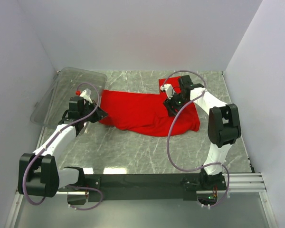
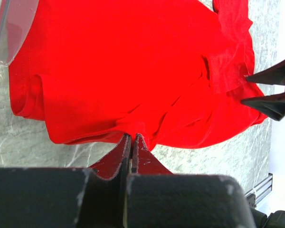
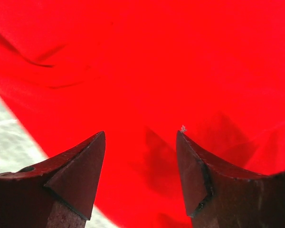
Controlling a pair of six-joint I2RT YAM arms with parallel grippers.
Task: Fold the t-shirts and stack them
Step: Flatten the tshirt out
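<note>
The red t-shirt (image 1: 137, 111) lies crumpled across the middle of the marble table. My left gripper (image 1: 100, 114) is at its left edge. In the left wrist view the gripper (image 2: 133, 137) has its jaws shut on the near hem of the shirt (image 2: 123, 61), and the cloth puckers toward them. My right gripper (image 1: 170, 105) is over the shirt's right part, open. In the right wrist view the gripper (image 3: 141, 135) holds nothing, and the red cloth (image 3: 147, 61) lies just beyond the tips. The right gripper's fingers (image 2: 270, 104) also show in the left wrist view.
A clear plastic bin (image 1: 61, 95) lies at the back left, close behind my left gripper; its edge shows in the left wrist view (image 2: 9, 28). White walls close the table on three sides. Bare marble (image 1: 147, 152) lies in front of the shirt.
</note>
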